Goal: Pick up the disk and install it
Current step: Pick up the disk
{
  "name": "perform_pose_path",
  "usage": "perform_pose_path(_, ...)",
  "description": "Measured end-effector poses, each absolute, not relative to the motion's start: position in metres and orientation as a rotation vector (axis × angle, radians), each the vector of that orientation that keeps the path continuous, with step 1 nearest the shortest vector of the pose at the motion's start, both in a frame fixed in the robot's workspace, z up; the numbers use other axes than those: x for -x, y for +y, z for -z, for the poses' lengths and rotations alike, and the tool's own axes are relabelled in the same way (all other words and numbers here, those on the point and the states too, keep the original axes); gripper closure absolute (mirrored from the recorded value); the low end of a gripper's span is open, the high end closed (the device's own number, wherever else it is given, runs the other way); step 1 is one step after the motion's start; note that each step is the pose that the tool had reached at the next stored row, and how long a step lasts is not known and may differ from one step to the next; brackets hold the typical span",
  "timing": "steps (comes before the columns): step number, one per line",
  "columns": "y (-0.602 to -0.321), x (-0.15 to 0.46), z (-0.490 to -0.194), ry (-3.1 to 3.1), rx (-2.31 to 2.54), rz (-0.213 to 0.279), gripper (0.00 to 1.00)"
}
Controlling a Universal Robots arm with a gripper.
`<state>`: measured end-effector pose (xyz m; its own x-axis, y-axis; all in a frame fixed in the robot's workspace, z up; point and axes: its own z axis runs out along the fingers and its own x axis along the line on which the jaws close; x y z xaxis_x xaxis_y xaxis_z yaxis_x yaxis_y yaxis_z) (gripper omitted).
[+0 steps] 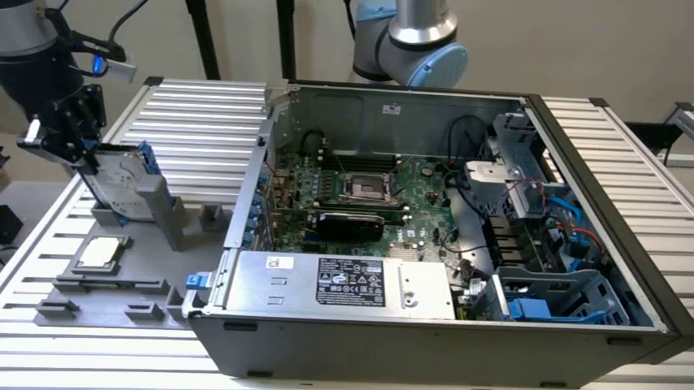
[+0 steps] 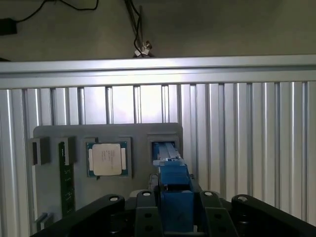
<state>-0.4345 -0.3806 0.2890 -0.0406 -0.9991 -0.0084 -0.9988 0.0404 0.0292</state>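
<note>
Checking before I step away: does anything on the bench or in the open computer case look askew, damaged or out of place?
Nothing stands out. The disk stands on edge in its grey holder, with the gripper at it; the CPU chip lies flat in its recess.

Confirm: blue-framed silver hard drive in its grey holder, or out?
In: the blue-framed silver hard drive stands on edge, lower end inside the grey plastic holder.

Robotics lab: UR arm (image 1: 423, 49), open PC case (image 1: 434, 341), alu-slat bench (image 1: 206, 106), parts fixture (image 1: 109, 296).
</note>
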Motion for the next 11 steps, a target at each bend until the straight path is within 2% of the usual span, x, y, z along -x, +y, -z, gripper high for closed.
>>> perform_pose_path(11,-0.386,0.4344,-0.289,-2.257,-2.165,0.042,0.67)
